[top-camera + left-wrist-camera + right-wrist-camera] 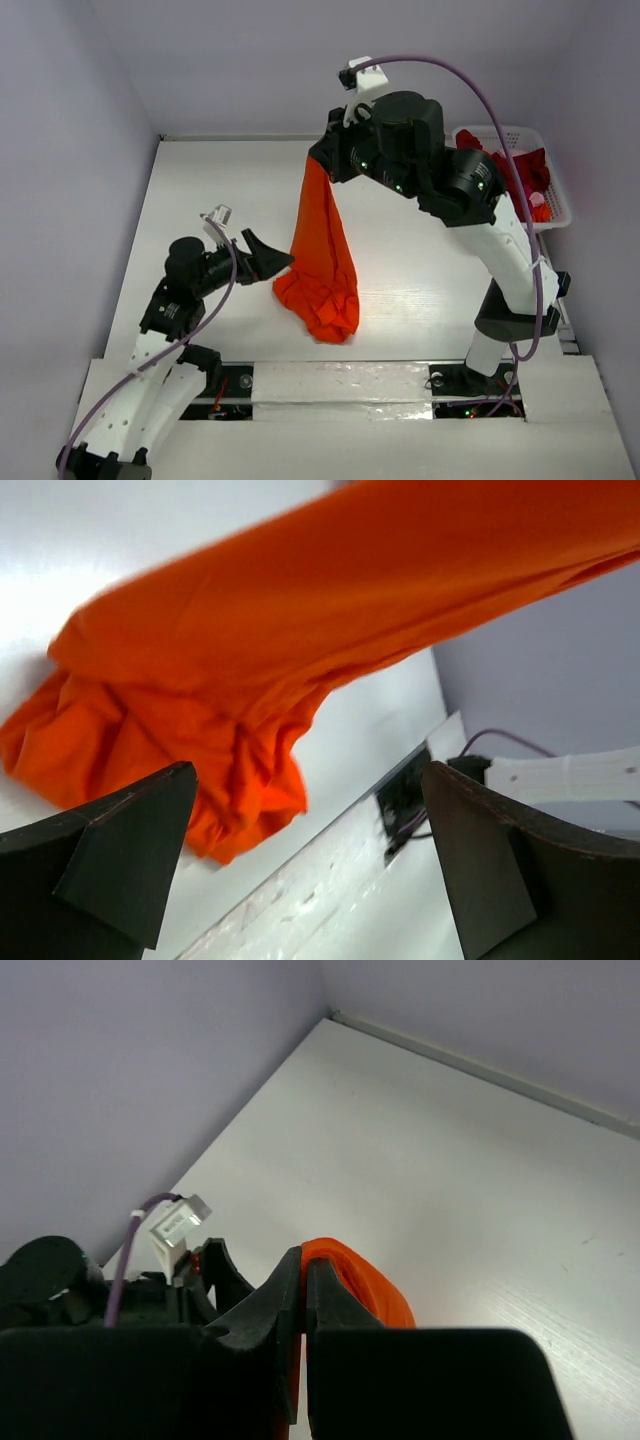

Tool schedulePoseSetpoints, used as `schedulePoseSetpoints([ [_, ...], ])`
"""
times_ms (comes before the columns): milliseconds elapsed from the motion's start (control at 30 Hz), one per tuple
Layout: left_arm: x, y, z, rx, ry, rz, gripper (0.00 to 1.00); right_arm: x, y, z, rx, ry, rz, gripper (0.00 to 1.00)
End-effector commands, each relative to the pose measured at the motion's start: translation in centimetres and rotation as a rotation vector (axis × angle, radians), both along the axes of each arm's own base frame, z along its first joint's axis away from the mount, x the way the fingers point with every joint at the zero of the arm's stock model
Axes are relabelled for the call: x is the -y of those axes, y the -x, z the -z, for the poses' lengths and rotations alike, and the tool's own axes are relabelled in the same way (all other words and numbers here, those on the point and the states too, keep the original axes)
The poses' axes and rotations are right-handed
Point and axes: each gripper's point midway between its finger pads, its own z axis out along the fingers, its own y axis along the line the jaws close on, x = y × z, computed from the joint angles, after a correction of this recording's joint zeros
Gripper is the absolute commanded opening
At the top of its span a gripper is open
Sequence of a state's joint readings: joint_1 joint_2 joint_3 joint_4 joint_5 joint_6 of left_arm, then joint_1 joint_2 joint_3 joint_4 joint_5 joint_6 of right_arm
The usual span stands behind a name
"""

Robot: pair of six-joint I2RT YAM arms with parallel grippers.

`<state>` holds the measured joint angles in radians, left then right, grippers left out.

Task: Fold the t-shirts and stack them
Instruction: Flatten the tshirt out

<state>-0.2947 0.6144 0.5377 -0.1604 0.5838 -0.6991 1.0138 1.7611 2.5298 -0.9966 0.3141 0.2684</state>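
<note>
The orange t-shirt [322, 250] hangs in the middle of the frame from the right gripper [322, 162], whose fingers are pressed together on a pinch of cloth at its top end. Its lower end lies bunched on the white table [200, 200]. It looks light and limp, sagging into folds, so I'd expect it to slide and crumple rather than keep a shape. A hem or shoulder corner seems the sensible place to take hold, though I cannot pick one out in the bunch. The left gripper [268, 262], fingers spread wide and holding nothing, points at the crumpled bottom from the left. The tabletop looks smooth and faintly glossy, boxed in by pale lilac walls. The dark red t-shirt [528, 172] sits in the white basket [500, 132] at upper right.
</note>
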Motion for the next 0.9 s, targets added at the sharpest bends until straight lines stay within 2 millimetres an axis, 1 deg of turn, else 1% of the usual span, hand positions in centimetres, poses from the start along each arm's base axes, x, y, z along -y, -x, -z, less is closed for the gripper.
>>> schedulePoseSetpoints([
  [0, -0.1, -0.5, -8.0, 0.226, 0.095, -0.033, 0.94, 1.9, 1.4, -7.1, 0.143, -0.156, -0.029, 0.0],
  [33, 0.1, -0.3, -8.6, 0.23, 0.115, -0.024, 0.94, 2.2, 1.6, -7.9, 0.167, -0.167, -0.035, 0.0],
  [67, 0.2, -0.1, -8.7, 0.23, 0.124, -0.011, 0.94, 2.6, 2.2, -9.5, 0.197, -0.209, -0.052, 0.0],
  [100, 0.3, -0.2, -8.3, 0.218, 0.125, -0.013, 0.94, 2.7, 2.6, -10.2, 0.21, -0.23, -0.065, 0.0],
  [133, 0.3, -0.2, -7.9, 0.205, 0.128, -0.016, 0.94, 3.9, 3.6, -11.8, 0.235, -0.278, -0.079, 0.0],
  [167, 0.2, -0.2, -7.5, 0.196, 0.127, -0.02, 0.94, 3.0, 4.0, -12.2, 0.247, -0.308, -0.124, 0.0],
  [200, 0.1, -0.4, -6.5, 0.174, 0.118, -0.037, 0.94, 3.0, 4.7, -12.8, 0.252, -0.334, -0.152, 0.0],
  [233, -0.2, -0.3, -6.5, 0.174, 0.118, -0.053, 0.94, 2.8, 5.2, -13.1, 0.244, -0.359, -0.181, 0.0],
  [267, -0.6, -0.6, -6.2, 0.173, 0.111, -0.085, 0.94, 1.5, 6.1, -12.6, 0.225, -0.351, -0.259, 0.0],
  [300, -0.8, -0.6, -6.0, 0.167, 0.107, -0.105, 0.94, 1.4, 7.2, -13.5, 0.232, -0.377, -0.312, 0.0],
  [333, -1.2, -0.5, -6.2, 0.176, 0.112, -0.129, 0.94, 0.3, 8.9, -13.5, 0.216, -0.381, -0.429, 0.0],
  [367, -1.6, -0.8, -5.9, 0.172, 0.107, -0.163, 0.94, -0.6, 9.7, -13.0, 0.197, -0.372, -0.475, 0.0],
  [400, -1.9, -0.8, -5.7, 0.169, 0.106, -0.179, 0.94, -0.8, 11.3, -13.6, 0.204, -0.389, -0.527, 0.0],
  [433, -2.2, -0.7, -5.7, 0.174, 0.107, -0.199, 0.94, -0.9, 12.1, -13.7, 0.21, -0.388, -0.558, 0.0],
  [467, -2.6, -1.0, -5.2, 0.16, 0.103, -0.236, 0.94, -1.0, 13.1, -13.9, 0.216, -0.394, -0.597, 0.0],
  [500, -2.9, -1.1, -4.9, 0.15, 0.099, -0.255, 0.94, -0.4, 14.2, -14.4, 0.225, -0.406, -0.623, 0.0],
  [567, -3.5, -1.2, -4.8, 0.152, 0.103, -0.294, 0.94, -0.7, 15.7, -13.8, 0.205, -0.392, -0.696, 0.0],
  [633, -4.0, -1.4, -4.6, 0.151, 0.111, -0.335, 0.94, -0.9, 17.7, -13.2, 0.194, -0.369, -0.762, 0.0],
  [733, -4.4, -2.0, -4.3, 0.146, 0.116, -0.373, 0.94, -1.5, 19.0, -11.0, 0.156, -0.294, -0.785, 0.0],
  [767, -4.6, -2.2, -4.3, 0.147, 0.113, -0.391, 0.94, -2.0, 20.0, -9.7, 0.143, -0.244, -0.789, 0.0],
  [800, -4.8, -2.4, -4.4, 0.151, 0.115, -0.402, 0.94, -2.1, 20.5, -9.0, 0.14, -0.218, -0.789, 0.0],
  [833, -4.9, -2.5, -4.4, 0.151, 0.118, -0.413, 0.94, -2.4, 21.0, -8.4, 0.134, -0.193, -0.788, 0.0],
  [867, -5.1, -2.6, -4.5, 0.154, 0.119, -0.426, 0.94, -2.3, 20.8, -8.0, 0.14, -0.169, -0.75, 0.0],
])
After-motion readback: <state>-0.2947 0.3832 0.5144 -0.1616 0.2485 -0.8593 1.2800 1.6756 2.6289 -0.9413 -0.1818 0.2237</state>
